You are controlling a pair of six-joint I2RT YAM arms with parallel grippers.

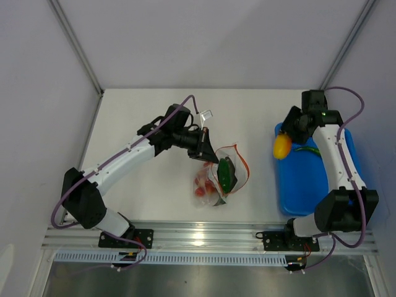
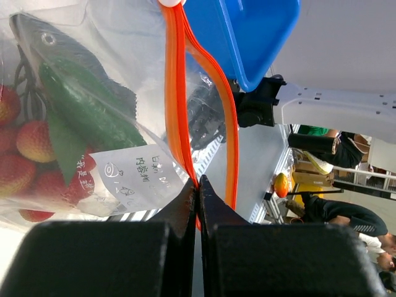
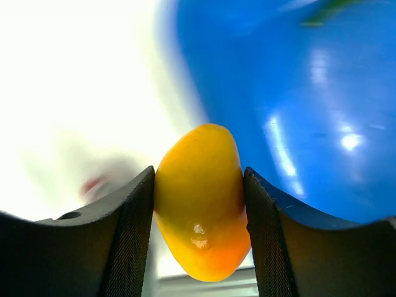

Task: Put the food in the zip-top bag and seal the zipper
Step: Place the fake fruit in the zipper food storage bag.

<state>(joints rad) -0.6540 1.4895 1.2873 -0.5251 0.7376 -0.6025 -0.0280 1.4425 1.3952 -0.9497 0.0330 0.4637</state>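
While your left hand [image 2: 198,185] pinches one zipper [image 2: 175,93] strip, fingers closed tight on it, the bag [image 1: 223,176] rests on the table [image 1: 148,111] with lychees [image 1: 203,185] and a toy fish inside. Your right hand [image 3: 198,179] clamps the yellow mango [image 3: 199,216] above the bin's [image 1: 309,185] left edge, well apart from the bag. Carry it to the gap between the parted orange strips, enter along the mouth, and release only once past the zipper. Hold the left pinch firm.

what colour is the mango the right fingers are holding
Yellow shading to orange; the mango shows best in the right wrist view.
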